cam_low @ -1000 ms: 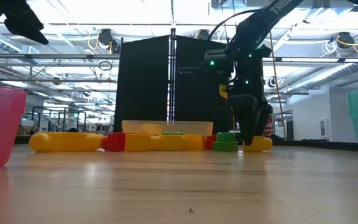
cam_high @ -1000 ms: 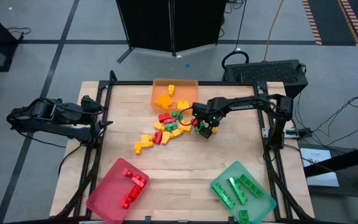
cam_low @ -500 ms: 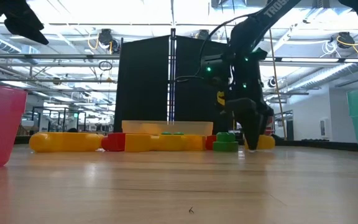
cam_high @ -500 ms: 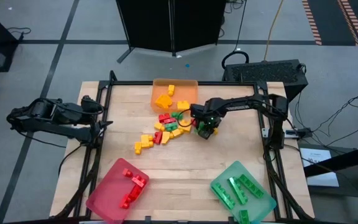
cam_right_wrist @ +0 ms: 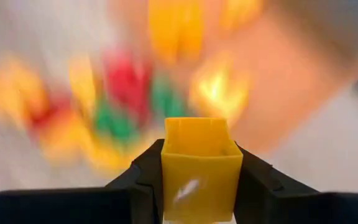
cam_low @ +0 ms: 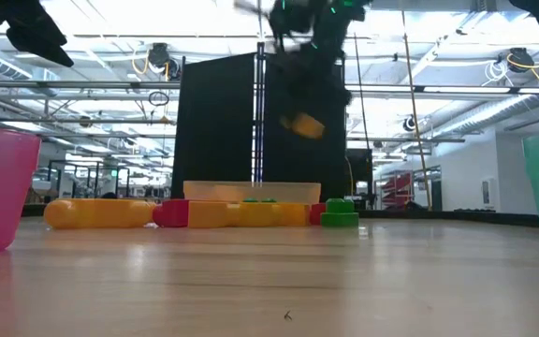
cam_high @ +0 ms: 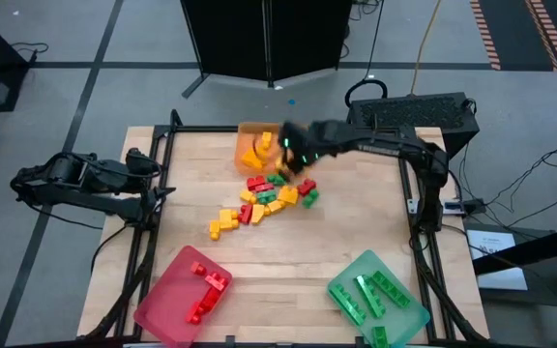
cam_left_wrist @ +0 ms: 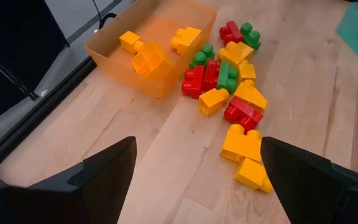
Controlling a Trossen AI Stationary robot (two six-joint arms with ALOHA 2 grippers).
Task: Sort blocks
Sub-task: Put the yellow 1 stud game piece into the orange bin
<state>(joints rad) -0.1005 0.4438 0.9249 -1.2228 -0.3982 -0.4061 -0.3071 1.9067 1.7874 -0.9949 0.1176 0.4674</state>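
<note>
The right hand point(cam_right_wrist: 201, 171) is clenched on a yellow block point(cam_right_wrist: 201, 165) and holds it in the air, above the near edge of the orange tray point(cam_high: 249, 145). Some other blocks point(cam_high: 264, 198) lie in a loose pile on the tabletop point(cam_high: 337, 242), just beside this tray. The left hand point(cam_left_wrist: 194, 165) is spread wide, holding nothing, at the left side of the tabletop.

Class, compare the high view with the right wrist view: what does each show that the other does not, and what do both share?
Only the high view shows the left tool parked at the table's left edge, the red tray and the green tray. Only the right wrist view shows the yellow block clamped between the right tool's fingers. Both show the loose blocks and the orange tray.
</note>
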